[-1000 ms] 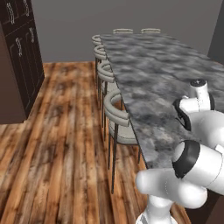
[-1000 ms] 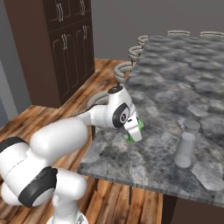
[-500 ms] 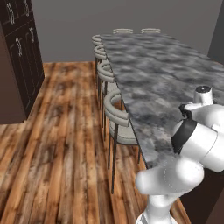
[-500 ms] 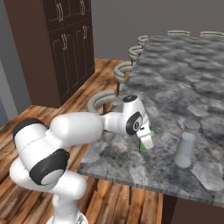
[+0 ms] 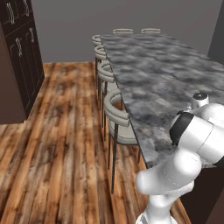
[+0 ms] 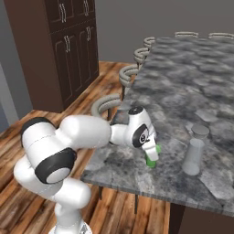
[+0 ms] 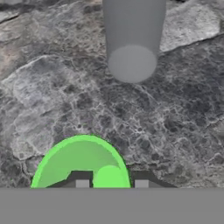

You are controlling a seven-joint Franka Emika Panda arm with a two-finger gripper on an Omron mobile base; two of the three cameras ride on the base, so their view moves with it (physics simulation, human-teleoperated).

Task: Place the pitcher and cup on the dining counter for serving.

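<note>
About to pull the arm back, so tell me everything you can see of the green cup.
The cup is small, bright green, plain plastic-looking, handleless and wider at its round open rim. It sits on the dining counter near the front edge, left of the pitcher and apart from it. The gripper is right over it, fingertips at the rim; contact cannot be judged.

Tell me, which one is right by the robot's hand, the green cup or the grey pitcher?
The green cup. It sits on the counter right at the gripper, while the taller, see-through grey pitcher stands apart.
</note>
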